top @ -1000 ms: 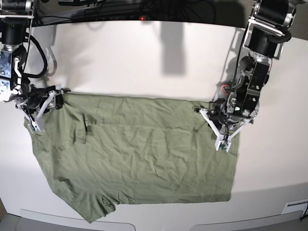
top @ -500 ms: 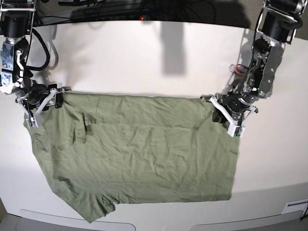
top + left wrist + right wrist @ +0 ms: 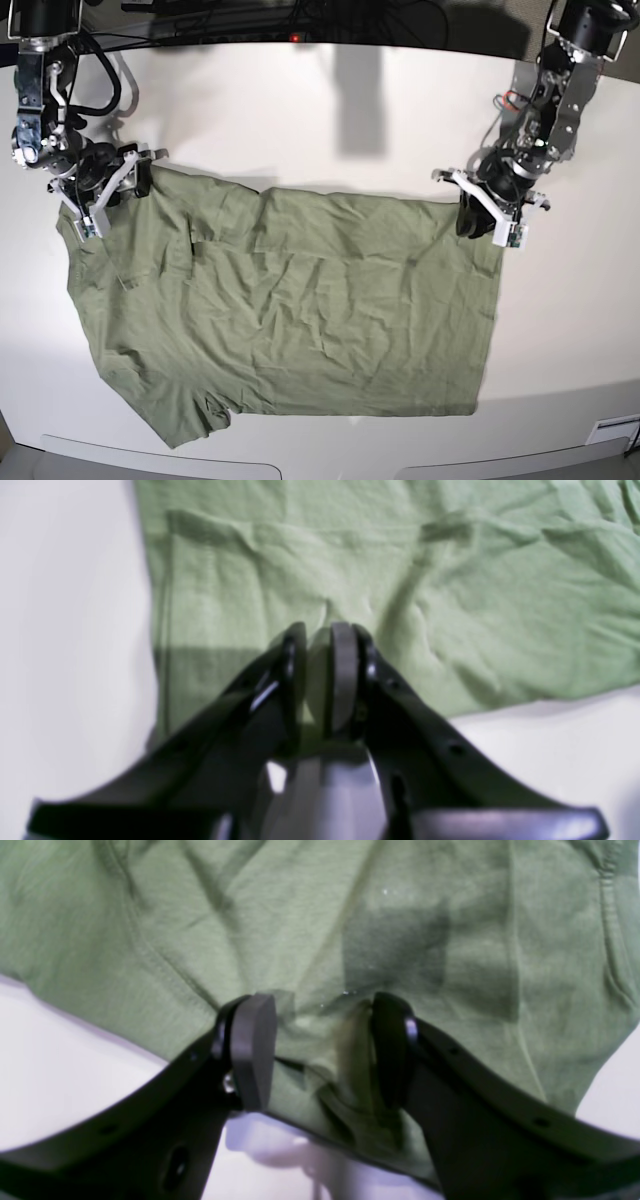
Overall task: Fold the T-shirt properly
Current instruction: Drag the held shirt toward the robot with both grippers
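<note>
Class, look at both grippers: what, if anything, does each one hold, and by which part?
Both hold the T-shirt along its far edge: the left gripper pinches its corner, the right gripper a bunched fold.

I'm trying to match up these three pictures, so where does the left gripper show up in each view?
Base: left gripper at right, on the T-shirt's top right corner.
Left wrist: bottom centre, jaws nearly together, cloth pinched between them.
Right wrist: not in it; that one is the right gripper.
Shared landmark: the green T-shirt on the white table.
</note>
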`<action>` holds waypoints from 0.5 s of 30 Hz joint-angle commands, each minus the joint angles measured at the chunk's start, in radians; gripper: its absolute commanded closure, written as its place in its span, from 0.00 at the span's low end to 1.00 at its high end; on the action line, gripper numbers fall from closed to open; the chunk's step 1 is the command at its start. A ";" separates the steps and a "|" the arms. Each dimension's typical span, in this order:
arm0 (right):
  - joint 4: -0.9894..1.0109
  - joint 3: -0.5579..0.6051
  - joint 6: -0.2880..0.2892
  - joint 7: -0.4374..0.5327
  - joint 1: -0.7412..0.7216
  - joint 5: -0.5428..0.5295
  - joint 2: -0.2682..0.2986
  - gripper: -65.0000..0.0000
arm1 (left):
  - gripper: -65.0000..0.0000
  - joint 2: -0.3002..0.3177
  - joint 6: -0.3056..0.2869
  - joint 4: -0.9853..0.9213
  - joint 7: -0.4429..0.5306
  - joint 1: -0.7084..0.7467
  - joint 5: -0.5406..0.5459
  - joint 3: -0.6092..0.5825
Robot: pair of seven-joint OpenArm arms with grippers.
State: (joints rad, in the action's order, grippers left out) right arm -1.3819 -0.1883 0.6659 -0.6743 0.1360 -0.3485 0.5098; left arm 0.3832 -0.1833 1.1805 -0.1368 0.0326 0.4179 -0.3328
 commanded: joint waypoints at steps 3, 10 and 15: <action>-0.017 -0.001 0.003 -0.023 0.018 0.007 0.013 0.52 | 0.85 0.022 0.056 -0.053 -0.923 0.094 -0.050 -0.014; -0.017 -0.001 0.004 -0.027 0.034 0.007 0.014 0.52 | 0.85 0.063 0.056 -0.051 -0.901 0.170 -0.050 -0.014; -0.028 -0.001 0.003 -0.014 0.032 0.006 0.014 0.52 | 0.85 0.069 0.056 0.008 -0.864 0.156 -0.099 -0.014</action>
State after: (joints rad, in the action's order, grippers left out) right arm -1.4021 -0.1883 0.6636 -0.6636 0.1669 -0.3508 0.5098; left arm 0.4389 -0.1486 1.2263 0.0074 0.1486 0.3550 -0.3328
